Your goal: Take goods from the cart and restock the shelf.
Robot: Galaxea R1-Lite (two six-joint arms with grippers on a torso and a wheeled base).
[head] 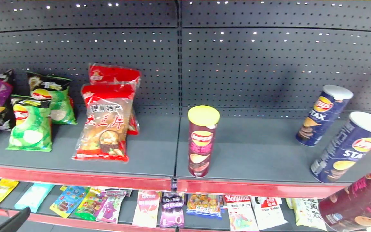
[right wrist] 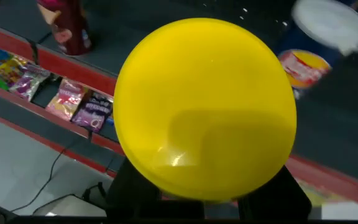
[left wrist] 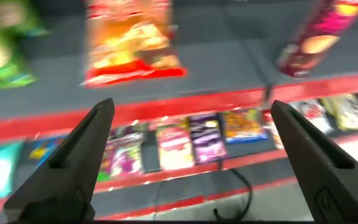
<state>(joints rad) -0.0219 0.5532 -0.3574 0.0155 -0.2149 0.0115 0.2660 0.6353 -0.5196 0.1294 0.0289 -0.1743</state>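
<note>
Right gripper (right wrist: 204,202) fingers pinch a tilted yellow-lidded maroon cardboard crisp tube (head: 356,206) just before the grey metal shelf (head: 253,151); free space lies ahead-left. Left gripper (left wrist: 191,107) fingers are spread, empty.

A maroon can (head: 359,203) with a yellow lid (right wrist: 205,109) hangs tilted before the right end of the grey shelf (head: 256,151), just below a blue can (head: 349,148). Its twin (head: 202,141) stands upright mid-shelf, near the red front edge.
</note>
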